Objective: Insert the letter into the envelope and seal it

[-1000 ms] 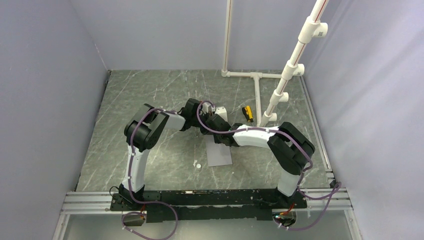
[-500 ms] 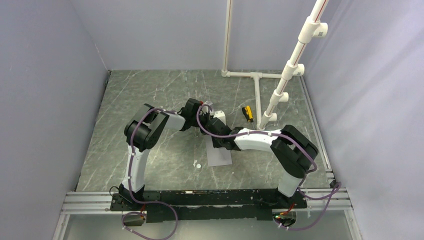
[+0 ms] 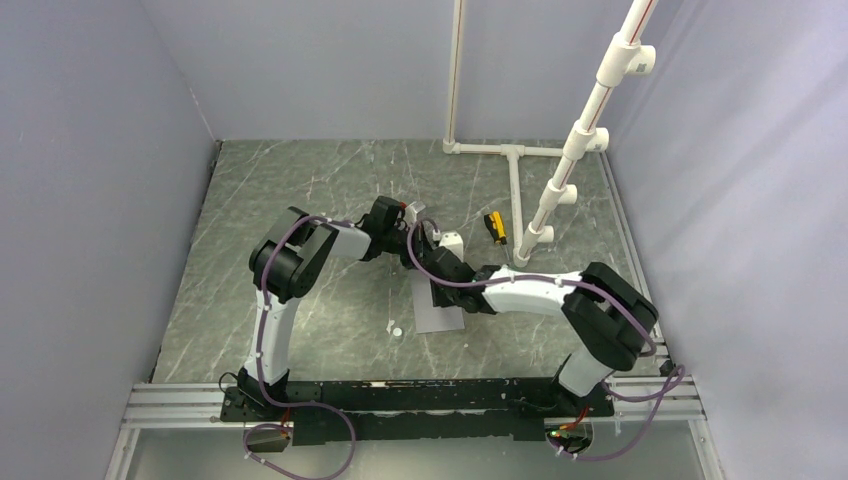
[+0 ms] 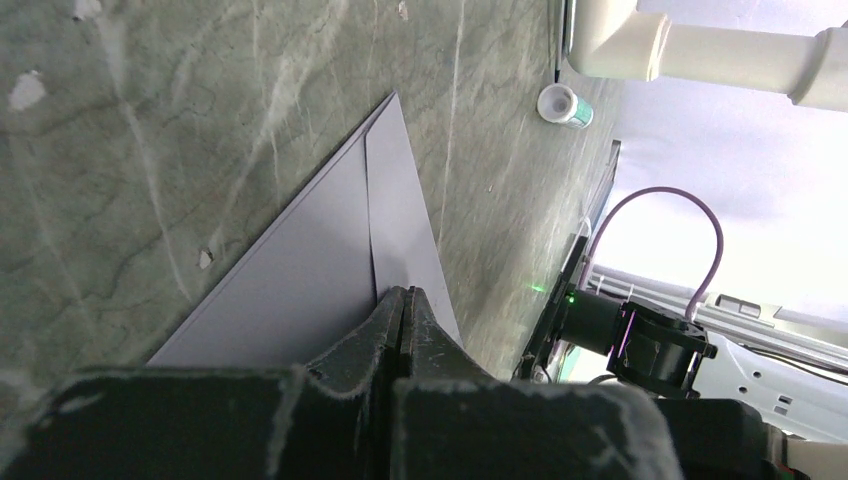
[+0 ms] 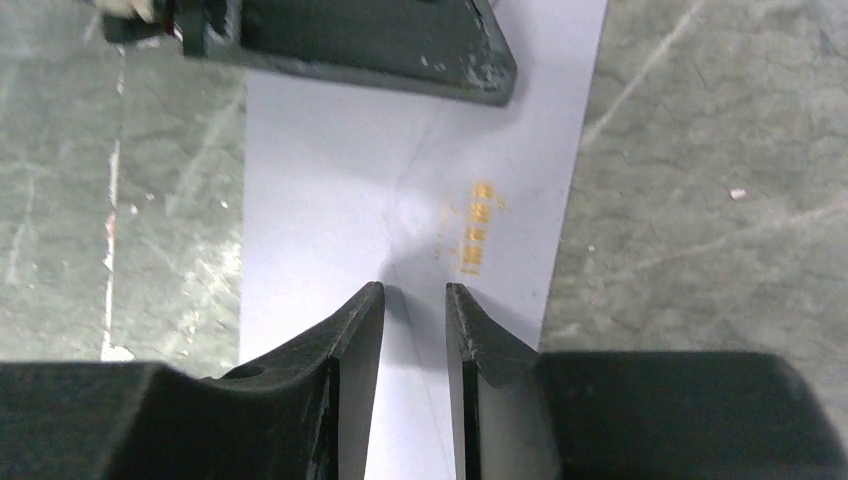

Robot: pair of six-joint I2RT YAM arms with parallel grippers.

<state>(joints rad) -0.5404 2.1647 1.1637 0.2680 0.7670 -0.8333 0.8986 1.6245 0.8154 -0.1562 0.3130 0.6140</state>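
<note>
From above, my left arm (image 3: 340,240) and right arm (image 3: 530,285) met over the envelope (image 3: 441,318). It lay flat mid-table, with its near end showing at 6 o'clock of the wrists and its far end hidden beneath them. No letter showed anywhere, so I judged it already inside and sealing to be the step in hand.

In the left wrist view, my left gripper (image 4: 402,305) was closed, its fingers meeting with nothing seen between them and its tips down on the grey paper. Here a fold line showed, running toward the corner at 12 o'clock.

In the right wrist view, my right gripper (image 5: 415,300) stood slightly parted and empty, with its tips at the flap's crease and the left's finger at 12 o'clock. Only here did orange print (image 5: 476,232) show, at 1 o'clock of my tips.

To seal well, I judged the left should pin the paper. The right should press flat and rub along the crease without dragging the sheet.
</note>
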